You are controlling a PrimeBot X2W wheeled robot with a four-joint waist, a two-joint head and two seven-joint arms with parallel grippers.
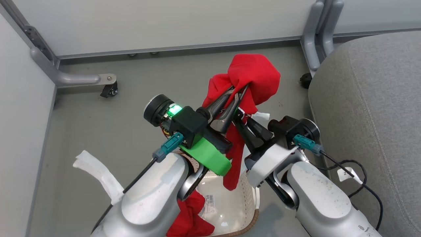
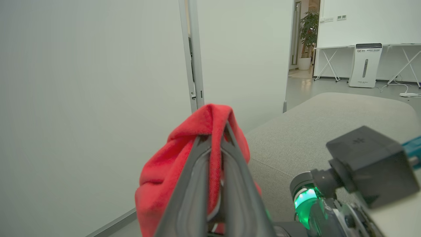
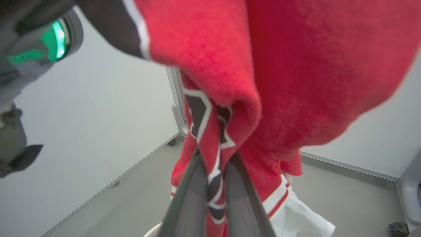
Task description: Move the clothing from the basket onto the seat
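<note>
1. Aloft, left gripper (image 1: pixel 242 89): pinches a fold of the soft red fabric garment with white-edged black lettering (image 1: pixel 255 74) between two long dark fingers pressed almost flat together. In the left wrist view, wears the red cloth draped over the fingertips and down both sides.
2. Lower down, right gripper (image 3: pixel 213 156): grips the same garment, fingers drawn together on a strip bearing the lettering. Has cloth running between the fingers and bulging above the tips.
3. Held so, hangs above the cream-white perforated plastic basket with brown braided rim (image 1: pixel 250 200). Bunches highest past the left fingertips and trails a narrow tail down between the two wrists to the basket's mouth.
4. Below, second red garment (image 1: pixel 190 217): lies crumpled at the basket's left side, partly behind the left forearm, near a paper label (image 1: pixel 210 201) on the white bottom.
5. Off to the right, large grey fabric-upholstered seat (image 1: pixel 368 98): stands well apart from the lifted garment and both grippers.
</note>
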